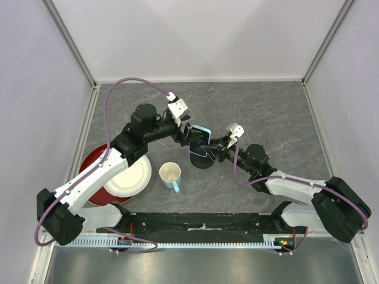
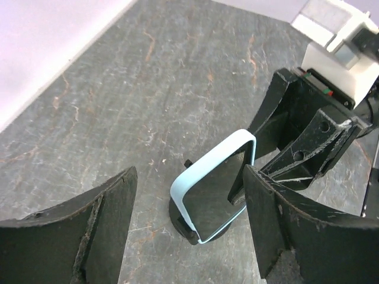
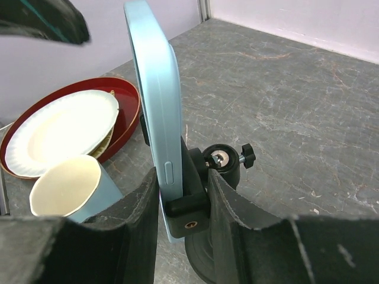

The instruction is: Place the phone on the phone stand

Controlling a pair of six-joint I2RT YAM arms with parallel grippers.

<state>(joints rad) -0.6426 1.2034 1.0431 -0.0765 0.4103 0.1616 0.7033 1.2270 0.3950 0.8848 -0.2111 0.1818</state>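
Left wrist: phone (image 2: pixel 216 192) between left gripper (image 2: pixel 188 177) fingers.

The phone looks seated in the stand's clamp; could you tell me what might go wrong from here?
The right gripper pinches the phone against the phone stand; pulling away could tip both. The phone stands tall on a small base, so the open left gripper, flanking it, could knock it over.

cup (image 1: pixel 170 176) near phone stand (image 1: pixel 204 161), far table (image 1: pixel 266 106) seemingly open
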